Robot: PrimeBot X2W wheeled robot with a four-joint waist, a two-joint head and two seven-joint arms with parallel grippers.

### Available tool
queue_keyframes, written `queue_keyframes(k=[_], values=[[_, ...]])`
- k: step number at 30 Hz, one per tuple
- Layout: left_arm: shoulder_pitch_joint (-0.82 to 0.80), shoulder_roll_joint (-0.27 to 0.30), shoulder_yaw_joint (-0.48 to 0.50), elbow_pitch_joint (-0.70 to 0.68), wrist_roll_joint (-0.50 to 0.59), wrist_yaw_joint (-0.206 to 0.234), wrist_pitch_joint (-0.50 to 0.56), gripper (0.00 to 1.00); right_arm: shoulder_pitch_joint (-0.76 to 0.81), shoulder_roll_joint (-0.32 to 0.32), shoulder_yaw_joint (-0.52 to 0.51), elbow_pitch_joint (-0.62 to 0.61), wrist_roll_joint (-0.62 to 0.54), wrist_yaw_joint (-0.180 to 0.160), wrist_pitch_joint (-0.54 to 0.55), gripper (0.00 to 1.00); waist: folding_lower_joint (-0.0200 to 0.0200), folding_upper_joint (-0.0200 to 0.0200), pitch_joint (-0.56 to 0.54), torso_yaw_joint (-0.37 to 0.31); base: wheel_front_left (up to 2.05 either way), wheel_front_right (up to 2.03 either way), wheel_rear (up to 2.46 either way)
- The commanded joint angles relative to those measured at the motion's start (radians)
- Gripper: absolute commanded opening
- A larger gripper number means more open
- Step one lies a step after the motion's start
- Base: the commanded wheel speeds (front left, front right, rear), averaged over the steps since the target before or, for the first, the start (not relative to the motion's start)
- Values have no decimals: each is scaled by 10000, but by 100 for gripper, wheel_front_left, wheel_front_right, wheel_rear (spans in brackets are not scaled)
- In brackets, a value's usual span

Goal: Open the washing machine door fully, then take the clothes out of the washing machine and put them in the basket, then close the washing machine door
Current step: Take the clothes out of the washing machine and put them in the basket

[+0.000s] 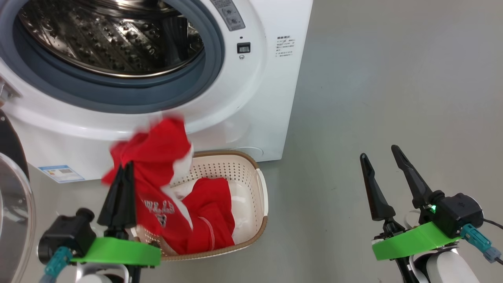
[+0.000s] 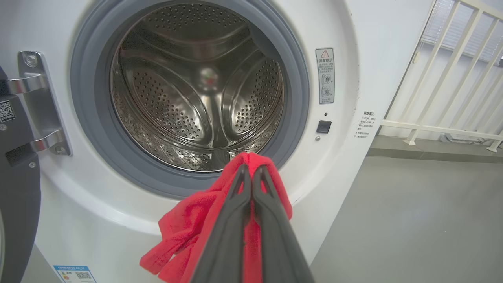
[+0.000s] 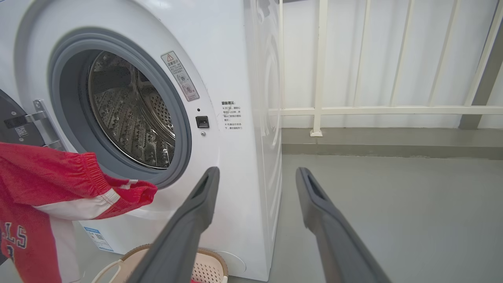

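Observation:
The washing machine (image 1: 251,98) stands with its door (image 1: 13,204) swung open at the left, and its steel drum (image 2: 196,90) shows bare metal. My left gripper (image 1: 123,167) is shut on the red and white clothes (image 1: 157,153), holding the top of the bundle up in front of the opening. The lower part of the clothes hangs down into the cream basket (image 1: 239,169) on the floor below the drum. In the left wrist view the red clothes (image 2: 184,228) drape around the closed left gripper (image 2: 251,169). My right gripper (image 1: 378,152) stands open over bare floor at the right, holding nothing.
The grey floor (image 1: 393,78) stretches to the right of the machine. A white railing (image 3: 373,110) runs along the wall behind it. The door hinge (image 2: 39,102) sits on the left of the opening. A blue sticker (image 1: 61,173) marks the machine's lower front.

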Motion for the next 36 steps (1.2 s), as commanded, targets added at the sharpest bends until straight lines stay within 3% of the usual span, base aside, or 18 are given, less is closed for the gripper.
queue_keyframes(k=[1, 8, 17, 36], values=[[55, 111, 285, -394, 10, 107, 2, 0, 15, -43, 207, -265, 91, 48, -63, 100, 0, 0, -11, -14, 0, 0, 0], [298, 0, 248, -365, -185, 235, 133, 0, 75, -43, 212, -302, 40, 48, -63, 100, 0, 0, 50, -24, 0, 0, 0], [-474, -135, 137, 1065, -431, 96, 57, 0, -108, -43, 341, -277, 42, 48, -63, 100, 0, 0, 561, -142, 0, 0, 0], [-3837, -466, 225, 5361, -659, -329, -149, 0, -782, -43, 438, -388, 18, 48, -63, 100, 0, 0, 2433, -501, 0, 0, 0]])
